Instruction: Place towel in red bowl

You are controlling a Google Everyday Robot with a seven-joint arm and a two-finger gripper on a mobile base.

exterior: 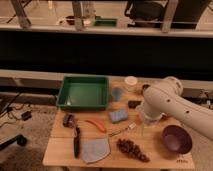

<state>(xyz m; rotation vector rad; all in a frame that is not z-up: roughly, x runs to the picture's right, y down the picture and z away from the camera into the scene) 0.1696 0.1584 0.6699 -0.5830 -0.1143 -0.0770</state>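
Observation:
The grey-blue towel (95,149) lies wrinkled at the table's front edge, left of the middle. Only a reddish rim (163,118) shows of the red bowl, just right of my arm; the rest is hidden behind it. My white arm reaches in from the right and bends down over the table. The gripper (144,129) hangs at its lower end, right of the blue sponge (119,116) and well to the right of the towel, above the table and holding nothing that I can see.
A green tray (82,92) stands at the back left. A purple bowl (176,139) sits front right. A brown cluster (131,149), an orange strip (95,125), a black brush (75,140), a blue cup (116,94) and a white cup (131,82) are spread around.

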